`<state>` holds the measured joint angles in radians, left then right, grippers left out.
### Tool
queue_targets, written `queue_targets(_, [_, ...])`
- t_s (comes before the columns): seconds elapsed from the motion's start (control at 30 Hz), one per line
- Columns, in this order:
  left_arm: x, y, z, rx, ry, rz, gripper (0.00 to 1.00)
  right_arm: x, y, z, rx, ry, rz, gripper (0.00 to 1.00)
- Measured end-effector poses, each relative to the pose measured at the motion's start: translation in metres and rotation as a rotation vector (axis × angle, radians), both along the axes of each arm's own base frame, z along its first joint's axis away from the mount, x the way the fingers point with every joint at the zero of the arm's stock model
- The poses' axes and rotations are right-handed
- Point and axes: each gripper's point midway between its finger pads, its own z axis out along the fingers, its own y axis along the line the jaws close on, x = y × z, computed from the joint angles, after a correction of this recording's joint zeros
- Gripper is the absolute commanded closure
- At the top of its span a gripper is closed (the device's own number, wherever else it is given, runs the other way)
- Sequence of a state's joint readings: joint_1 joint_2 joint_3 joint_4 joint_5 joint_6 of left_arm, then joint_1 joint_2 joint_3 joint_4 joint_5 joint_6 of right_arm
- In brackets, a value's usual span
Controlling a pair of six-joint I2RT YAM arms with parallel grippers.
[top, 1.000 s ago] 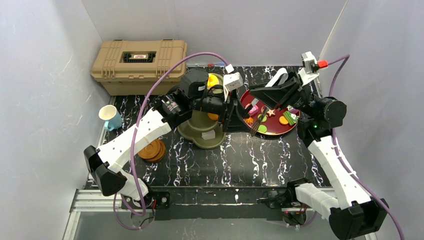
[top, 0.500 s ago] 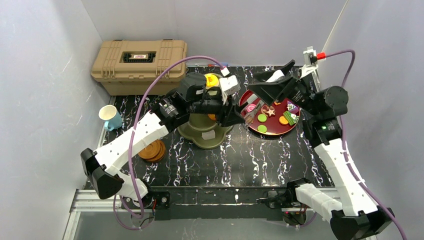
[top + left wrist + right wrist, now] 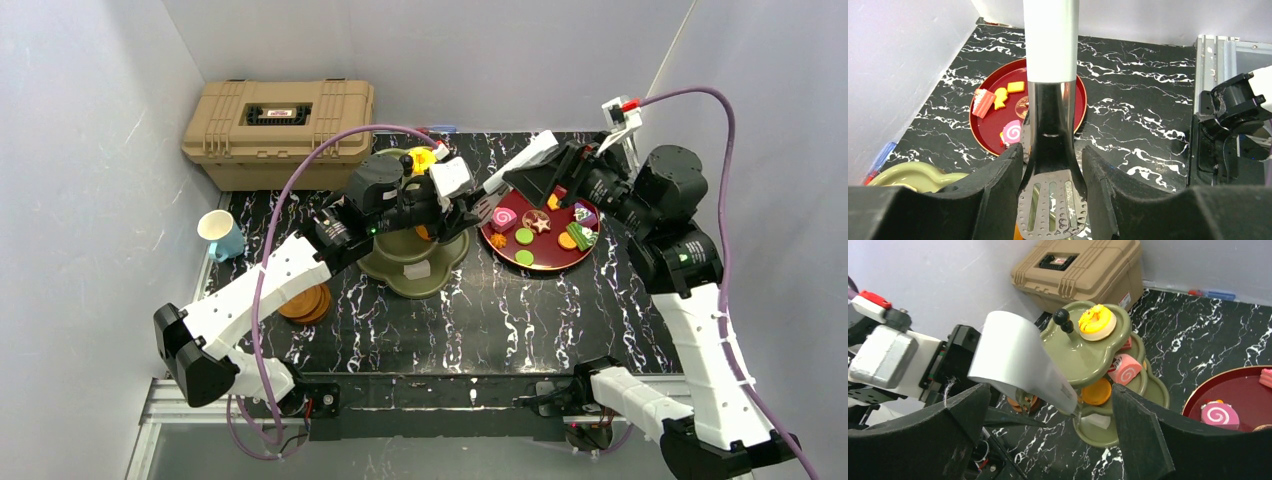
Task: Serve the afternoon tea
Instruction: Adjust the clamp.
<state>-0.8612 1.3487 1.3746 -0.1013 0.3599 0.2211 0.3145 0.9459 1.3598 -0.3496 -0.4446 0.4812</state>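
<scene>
The olive-green three-tier stand (image 3: 410, 282) with its black knob (image 3: 1062, 316) stands mid-table. It carries a yellow doughnut (image 3: 1097, 320), a pink swirl roll (image 3: 1124, 368), an orange pastry (image 3: 1096, 391) and a white piece (image 3: 417, 270). My left gripper (image 3: 1053, 160) is shut on the slotted metal end of white-handled tongs (image 3: 1050, 40), beside the stand. The white handle (image 3: 1018, 360) runs between the wide-open fingers of my right gripper (image 3: 1049, 390), which do not touch it. More toy pastries (image 3: 545, 225) lie on the dark-red plate (image 3: 540, 265). The white-and-blue cup (image 3: 220, 233) and the wooden saucers (image 3: 305, 300) sit at the left.
The tan toolbox (image 3: 278, 115) sits at the back left against the wall. Grey walls close in both sides. A purple cable (image 3: 320, 160) loops over the left arm, above the stand.
My right gripper has opened off the tongs and its arm has drawn back. My left gripper has closed on the tongs' metal end.
</scene>
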Motion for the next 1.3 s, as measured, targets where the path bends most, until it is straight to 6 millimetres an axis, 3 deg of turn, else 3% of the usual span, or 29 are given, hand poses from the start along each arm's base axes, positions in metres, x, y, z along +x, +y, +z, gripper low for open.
queue_targets(0.2, [0.002,0.0,0.002,-0.002,-0.012,0.003,0.96,0.004,0.005,-0.019,-0.007,0.059,0.023,0.02])
queue_targets(0.37, [0.002,0.0,0.002,-0.001,-0.018,0.004,0.96,0.01,0.013,-0.02,0.022,0.078,0.056,0.02])
queue_targets(0.6, [0.008,0.0,-0.001,0.011,-0.036,0.021,0.96,0.016,0.025,-0.022,0.059,0.094,0.088,0.18])
queue_targets(0.93, [0.029,-0.011,-0.01,0.044,-0.043,0.062,0.93,0.036,0.031,-0.043,0.023,0.146,0.046,0.41])
queue_targets(0.97, [0.03,-0.011,-0.01,0.046,-0.043,0.066,0.88,0.038,0.031,-0.044,0.021,0.148,0.041,0.44])
queue_targets(1.0, [0.031,-0.011,-0.01,0.047,-0.043,0.069,0.74,0.039,0.03,-0.045,0.018,0.147,0.035,0.45])
queue_targets(1.07, [0.031,-0.011,-0.01,0.048,-0.046,0.071,0.34,0.039,0.029,-0.045,0.016,0.144,0.026,0.48])
queue_targets(1.13, [0.031,-0.01,-0.011,0.054,-0.053,0.069,0.11,0.04,0.029,-0.044,0.009,0.133,0.014,0.48])
queue_targets(1.17, [0.031,-0.01,-0.011,0.056,-0.058,0.067,0.04,0.042,0.027,-0.045,0.001,0.128,0.0,0.48])
queue_targets(1.3, [0.028,-0.01,-0.003,0.046,-0.041,0.06,0.02,0.054,0.018,-0.055,-0.038,0.11,-0.072,0.5])
